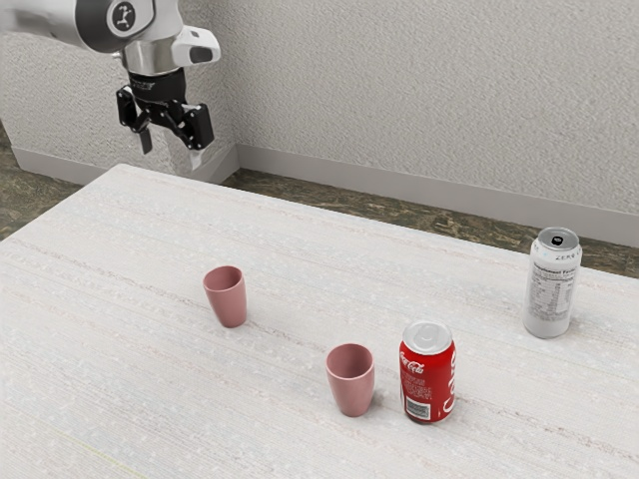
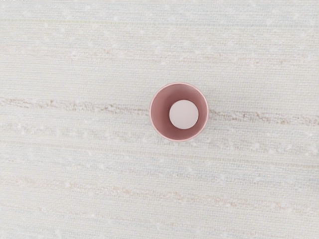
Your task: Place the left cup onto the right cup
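Though near can (image 1: 427,371), right cup (image 1: 350,379) apart.

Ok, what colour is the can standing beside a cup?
The can is red, silver-topped; best in the exterior view.

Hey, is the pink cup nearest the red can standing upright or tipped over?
Upright. The cup stands on its narrow base, open mouth up, beside the red can.

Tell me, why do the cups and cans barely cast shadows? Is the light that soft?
Exterior view: the light is soft and even, so the left cup, right cup, red can and silver can show at most faint shading at their bases; no glare, just a mild sheen on the can tops. Wrist view: a cup seen from straight above, sharp, flatly lit, no shadow on the table.
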`<state>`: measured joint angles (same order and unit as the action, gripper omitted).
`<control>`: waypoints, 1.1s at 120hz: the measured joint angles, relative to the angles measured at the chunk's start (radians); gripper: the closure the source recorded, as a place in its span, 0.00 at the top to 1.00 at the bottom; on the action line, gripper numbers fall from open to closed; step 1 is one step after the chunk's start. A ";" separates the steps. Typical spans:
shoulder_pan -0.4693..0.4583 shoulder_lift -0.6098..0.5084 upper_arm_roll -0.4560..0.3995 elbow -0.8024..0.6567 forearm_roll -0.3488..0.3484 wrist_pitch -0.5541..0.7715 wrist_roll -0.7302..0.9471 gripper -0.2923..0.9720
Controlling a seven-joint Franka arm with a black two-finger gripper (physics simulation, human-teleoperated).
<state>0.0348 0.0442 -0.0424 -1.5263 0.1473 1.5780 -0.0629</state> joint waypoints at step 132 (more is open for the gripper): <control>0.001 0.143 0.001 -0.331 -0.016 0.452 -0.041 0.77</control>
<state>0.0355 0.1872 -0.0419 -1.8574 0.1310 2.0300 -0.1034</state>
